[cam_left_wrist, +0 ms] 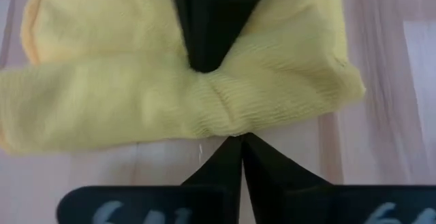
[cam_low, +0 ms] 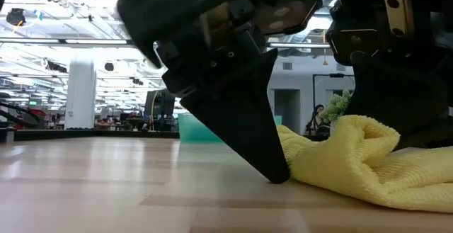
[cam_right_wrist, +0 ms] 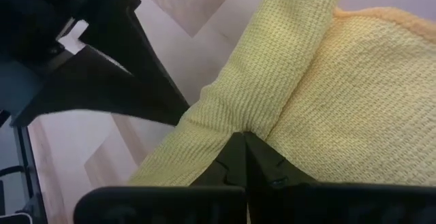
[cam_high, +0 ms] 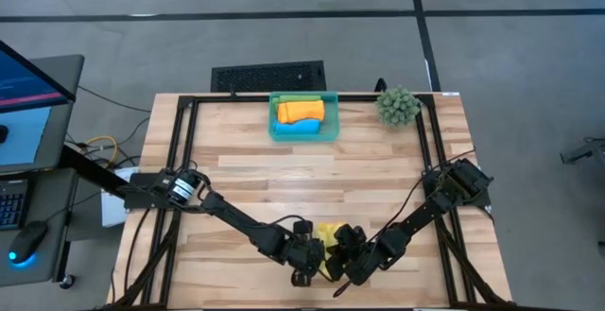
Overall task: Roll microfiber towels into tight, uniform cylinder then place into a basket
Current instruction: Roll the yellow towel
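A: The table (cam_high: pixel 312 174) looks evenly lit from overhead in the high view, soft and bright, with only faint shadows under the arms.

B: At table height, ceiling strip lights glare white behind the left gripper (cam_low: pixel 276 173), which stands as a near-black silhouette. The wood in front of it blurs.

A: The yellow towel (cam_left_wrist: pixel 204 108) is sharp just ahead of that gripper's tips in its wrist view, its weave readable, while the fingers nearest the lens go soft.

B: By the right gripper (cam_right_wrist: pixel 242 142) the knit is crisp, and the wood beyond washes out pale.
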{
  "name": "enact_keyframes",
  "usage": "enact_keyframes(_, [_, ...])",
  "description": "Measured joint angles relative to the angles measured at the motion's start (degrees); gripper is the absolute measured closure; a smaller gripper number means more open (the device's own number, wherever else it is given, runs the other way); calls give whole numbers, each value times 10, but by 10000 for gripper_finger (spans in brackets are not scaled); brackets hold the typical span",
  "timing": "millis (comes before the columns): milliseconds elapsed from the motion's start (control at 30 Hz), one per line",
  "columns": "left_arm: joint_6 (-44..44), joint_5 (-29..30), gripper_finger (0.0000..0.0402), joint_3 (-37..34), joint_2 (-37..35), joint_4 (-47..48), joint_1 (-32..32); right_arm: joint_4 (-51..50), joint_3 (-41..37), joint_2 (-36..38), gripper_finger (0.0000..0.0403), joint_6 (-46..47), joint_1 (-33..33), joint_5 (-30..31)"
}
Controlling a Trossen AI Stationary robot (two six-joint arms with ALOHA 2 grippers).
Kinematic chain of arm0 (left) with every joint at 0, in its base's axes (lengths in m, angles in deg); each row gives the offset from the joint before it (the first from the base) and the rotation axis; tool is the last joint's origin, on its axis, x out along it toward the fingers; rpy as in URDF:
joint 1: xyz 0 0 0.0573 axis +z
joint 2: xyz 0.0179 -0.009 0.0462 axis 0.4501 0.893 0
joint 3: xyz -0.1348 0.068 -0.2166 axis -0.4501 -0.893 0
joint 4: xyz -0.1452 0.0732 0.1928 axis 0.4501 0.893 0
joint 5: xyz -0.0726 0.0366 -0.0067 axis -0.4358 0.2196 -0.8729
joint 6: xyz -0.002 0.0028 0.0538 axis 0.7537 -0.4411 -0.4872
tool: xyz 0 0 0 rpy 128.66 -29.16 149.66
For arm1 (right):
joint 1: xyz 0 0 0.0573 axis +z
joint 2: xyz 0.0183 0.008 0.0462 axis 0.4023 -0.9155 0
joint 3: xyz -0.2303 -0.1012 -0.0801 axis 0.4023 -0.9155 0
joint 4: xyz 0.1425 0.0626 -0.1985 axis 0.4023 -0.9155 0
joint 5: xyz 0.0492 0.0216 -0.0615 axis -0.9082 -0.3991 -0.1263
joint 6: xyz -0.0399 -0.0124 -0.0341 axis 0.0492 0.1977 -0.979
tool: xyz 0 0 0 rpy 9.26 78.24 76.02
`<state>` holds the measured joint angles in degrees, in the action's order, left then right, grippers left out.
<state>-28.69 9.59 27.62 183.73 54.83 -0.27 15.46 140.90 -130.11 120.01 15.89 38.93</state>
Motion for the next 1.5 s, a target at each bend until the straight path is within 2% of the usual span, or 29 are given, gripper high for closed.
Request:
enact_keyframes(333, [-136, -5, 297, 1, 1, 20, -11, -1, 0, 0, 392, 0, 0, 1])
enact_keyframes(400, [-168, 20, 289, 1, 1, 32, -23, -1, 0, 1, 392, 0, 1, 0])
enact_keyframes(533, [-182, 118, 286, 2, 2, 56, -51, -2, 0, 1, 392, 0, 1, -2])
enact_keyframes(800, [-203, 225, 289, -4, -8, 83, -90, -2, 1, 2, 392, -1, 0, -9])
enact_keyframes(967, [-227, 208, 290, -3, -9, 75, -80, -1, 1, 2, 391, -1, 0, -11])
enact_keyframes(1100, [-244, 215, 290, -3, -9, 54, -71, -1, 1, 2, 391, -1, 1, -11])
enact_keyframes(1233, [-303, 218, 290, -12, -8, 7, -64, -1, 1, 2, 391, -1, 1, -11])
enact_keyframes(1367, [-354, 256, 290, -30, -7, -44, -62, -1, 1, 2, 391, -1, 1, -11])
enact_keyframes(1500, [-369, 245, 290, -52, -10, -74, -58, -1, 1, 2, 391, -1, 1, -11])
